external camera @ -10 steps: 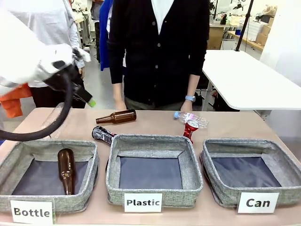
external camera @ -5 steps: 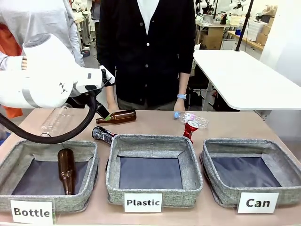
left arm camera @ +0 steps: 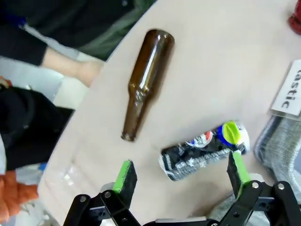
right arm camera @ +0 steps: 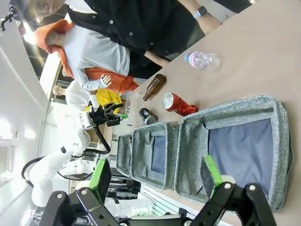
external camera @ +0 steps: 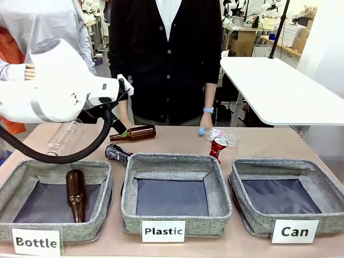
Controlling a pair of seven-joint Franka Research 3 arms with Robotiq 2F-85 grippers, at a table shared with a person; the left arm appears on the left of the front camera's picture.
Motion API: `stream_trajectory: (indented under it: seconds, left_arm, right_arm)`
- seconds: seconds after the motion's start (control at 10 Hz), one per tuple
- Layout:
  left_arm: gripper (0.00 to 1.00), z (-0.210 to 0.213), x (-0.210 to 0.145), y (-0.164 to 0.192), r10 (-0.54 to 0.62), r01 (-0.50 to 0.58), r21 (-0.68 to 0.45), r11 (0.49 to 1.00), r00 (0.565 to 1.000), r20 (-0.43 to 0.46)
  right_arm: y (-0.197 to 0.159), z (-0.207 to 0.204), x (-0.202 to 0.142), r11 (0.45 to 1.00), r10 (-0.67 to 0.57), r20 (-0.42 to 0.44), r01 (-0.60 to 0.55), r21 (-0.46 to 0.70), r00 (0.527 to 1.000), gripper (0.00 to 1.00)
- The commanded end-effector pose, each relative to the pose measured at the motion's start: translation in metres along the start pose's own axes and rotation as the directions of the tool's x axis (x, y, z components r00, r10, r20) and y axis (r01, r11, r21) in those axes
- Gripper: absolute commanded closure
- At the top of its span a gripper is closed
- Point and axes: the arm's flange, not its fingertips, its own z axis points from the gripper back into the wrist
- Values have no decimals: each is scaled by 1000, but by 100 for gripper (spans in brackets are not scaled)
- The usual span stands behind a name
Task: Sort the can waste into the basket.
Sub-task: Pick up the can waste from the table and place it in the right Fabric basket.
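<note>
Left gripper: fingers spread wide, holding nothing, poised above the counter at its far left side. In the left wrist view the black-and-silver can lies on its side between the two green pads, lower down and apart from them. In the front view this can rests on the counter just beside the far left corner of the "Plastic" basket. A brown glass bottle lies on its side near it, farther across the counter. Right gripper: fingers spread, holding nothing, raised well above the near right of the counter. The red can stands tilted on the counter at the far right corner of the "Plastic" basket, with a clear plastic bottle lying just behind it. The "Can" basket sits at the right end of the row, and both cans are outside it. The "Bottle" basket at the left end holds one brown bottle. A person in a dark cardigan stands at the far side.
</note>
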Motion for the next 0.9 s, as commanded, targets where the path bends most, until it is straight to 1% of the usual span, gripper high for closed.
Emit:
stream_trajectory:
  seconds: [0.0, 0.1, 0.2, 0.3, 0.4, 0.5, 0.6, 0.7, 0.8]
  left_arm:
    - [0, -9, 9, 28, -250, 254, -50, 966, 965, 81]
    - [0, -7, 12, 29, -426, 433, -56, 900, 899, 105]
    - [0, -6, 10, 28, -527, 540, -68, 839, 837, 148]
    - [0, -5, 4, 27, -626, 644, -100, 758, 762, 165]
    - [0, -3, -2, 24, -710, 734, -136, 665, 678, 192]
    - [0, -2, -7, 20, -800, 828, -145, 541, 560, 215]
    - [0, -5, -10, 16, -853, 874, -140, 465, 485, 195]
    - [0, -11, -9, 11, -885, 901, -162, 403, 429, 183]
    - [0, -17, -8, 8, -899, 908, -185, 376, 406, 166]
  right_arm:
    - [-1, 0, 2, 999, 24, 18, -24, 24, 1000, 0]
    - [-1, 0, 2, 999, 24, 18, -24, 24, 1000, 0]
    - [-1, 0, 2, 999, 24, 18, -24, 24, 1000, 0]
    - [-1, 0, 2, 999, 24, 18, -24, 24, 1000, 0]
    - [-1, 0, 2, 999, 24, 18, -24, 24, 1000, 0]
    - [-1, 0, 2, 999, 24, 18, -24, 24, 1000, 0]
    - [-1, 0, 2, 999, 24, 18, -24, 24, 1000, 0]
    - [-1, 0, 2, 999, 24, 18, -24, 24, 1000, 0]
    - [-1, 0, 2, 999, 24, 18, -24, 24, 1000, 0]
